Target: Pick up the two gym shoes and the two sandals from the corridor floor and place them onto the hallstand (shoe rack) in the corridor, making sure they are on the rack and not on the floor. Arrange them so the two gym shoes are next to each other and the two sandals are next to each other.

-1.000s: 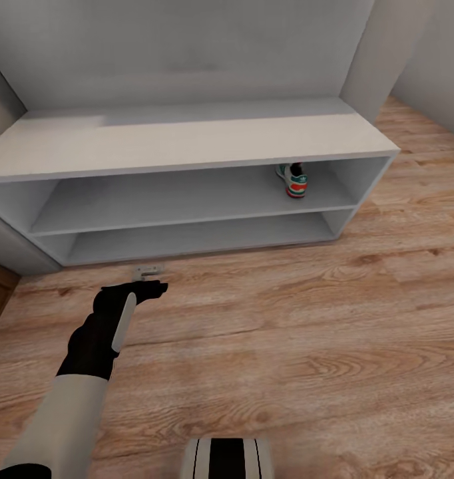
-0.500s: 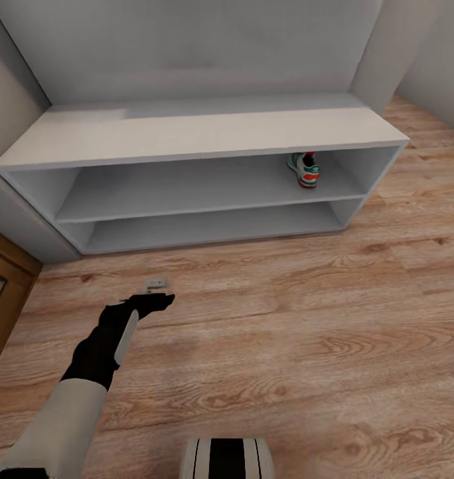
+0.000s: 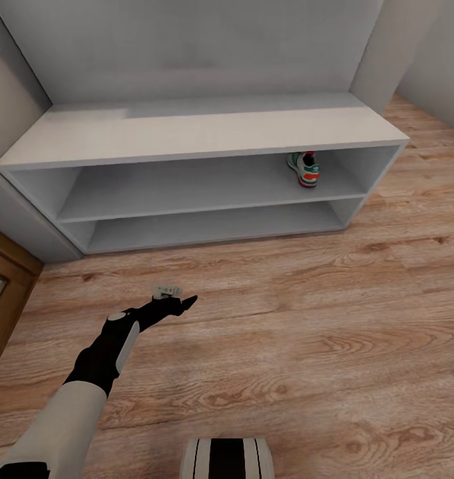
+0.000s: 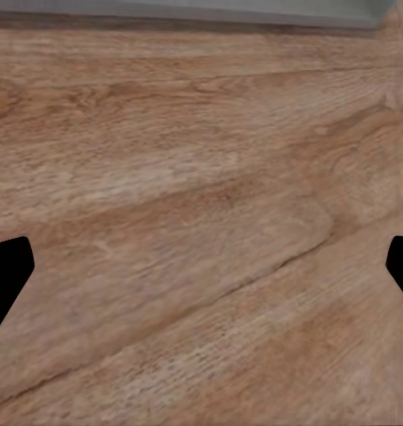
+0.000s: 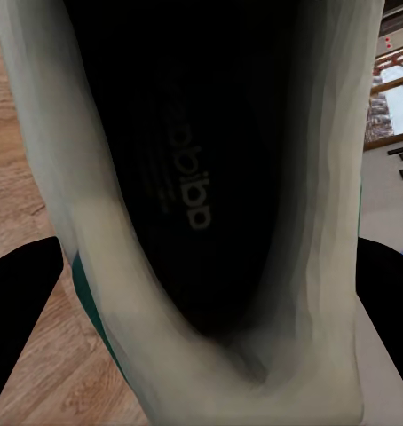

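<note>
One gym shoe [image 3: 305, 169], cream with teal stripes and a red-orange heel, stands on the upper open tier of the hallstand [image 3: 200, 133], near its right end. My left gripper [image 3: 176, 297] hovers low over the corridor floor [image 3: 320, 319] in front of the rack, open; in the left wrist view the left gripper [image 4: 201, 271] has its black fingertips [image 4: 6, 275] far apart with bare planks between them. The right wrist view looks straight into the dark inside of the second gym shoe [image 5: 201, 177], with my right gripper [image 5: 201, 302] shut on it. The sandals are out of view.
A brown wooden door or cabinet front [image 3: 0, 293] borders the floor at the left. A grey wall corner [image 3: 373, 53] rises behind the rack's right end, with floor continuing past it. My base [image 3: 227, 459] shows at the bottom edge.
The view has pulled back and shifted, so the rack sits farther off. My left arm has swung right and nearer over the floor. The shelved shoe has not moved.
</note>
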Motion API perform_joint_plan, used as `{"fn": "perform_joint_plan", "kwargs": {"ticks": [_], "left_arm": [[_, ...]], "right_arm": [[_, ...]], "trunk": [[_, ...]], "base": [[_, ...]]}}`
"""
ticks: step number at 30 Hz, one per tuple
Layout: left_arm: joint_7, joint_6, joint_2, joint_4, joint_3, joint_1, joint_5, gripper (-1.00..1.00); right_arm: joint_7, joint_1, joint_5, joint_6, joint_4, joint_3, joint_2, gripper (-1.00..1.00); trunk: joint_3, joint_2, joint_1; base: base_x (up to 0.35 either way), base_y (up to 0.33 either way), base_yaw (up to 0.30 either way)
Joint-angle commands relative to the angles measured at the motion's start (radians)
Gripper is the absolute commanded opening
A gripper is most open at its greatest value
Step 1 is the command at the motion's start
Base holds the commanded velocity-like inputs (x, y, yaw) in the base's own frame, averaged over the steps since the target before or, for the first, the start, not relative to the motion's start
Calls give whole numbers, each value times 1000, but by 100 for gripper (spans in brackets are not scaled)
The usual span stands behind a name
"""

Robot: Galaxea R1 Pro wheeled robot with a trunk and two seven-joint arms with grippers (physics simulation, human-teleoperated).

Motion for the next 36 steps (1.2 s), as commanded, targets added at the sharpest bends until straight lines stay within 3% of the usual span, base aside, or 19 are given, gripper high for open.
{"fn": "perform_joint_plan", "kwargs": {"ticks": [1,9,13,20,21,22,23,27,31,36], "left_arm": [[-34,7,0,0,2,0,8,100],[-208,5,3,31,5,0,8,100],[-241,5,11,51,6,0,6,100],[-246,5,13,55,5,0,5,100],[-246,6,13,57,5,0,5,100],[-246,5,13,65,4,0,4,100],[-246,5,12,85,4,0,3,100],[-246,4,12,101,4,0,2,100],[-246,3,12,104,4,0,2,100],[-246,3,12,105,3,0,1,100]], "right_arm": [[-2,0,0,5,-1,1,0,-100],[-2,0,0,5,-2,2,0,-100],[-5,0,0,5,-2,1,0,-100],[-4,0,0,5,-2,10,0,-100],[-4,0,0,5,-2,30,0,-100],[-5,0,0,5,-2,84,0,-100],[-5,0,-1,5,-2,178,0,-100],[-5,0,-2,9,-2,294,0,-100],[-5,0,-7,13,-1,325,3,-100],[-4,-4,-14,21,-1,336,13,-100]], "trunk": [[-1,0,0],[-1,0,0],[-1,0,0],[-1,0,0],[-1,0,0],[-1,0,0],[-1,0,0],[-1,0,0],[-1,0,0],[-1,0,0]], "base": [[0,0,0],[0,0,0],[0,0,0],[0,0,0],[0,0,0],[0,0,0],[0,0,0],[0,0,0],[0,0,0],[0,0,0]]}}
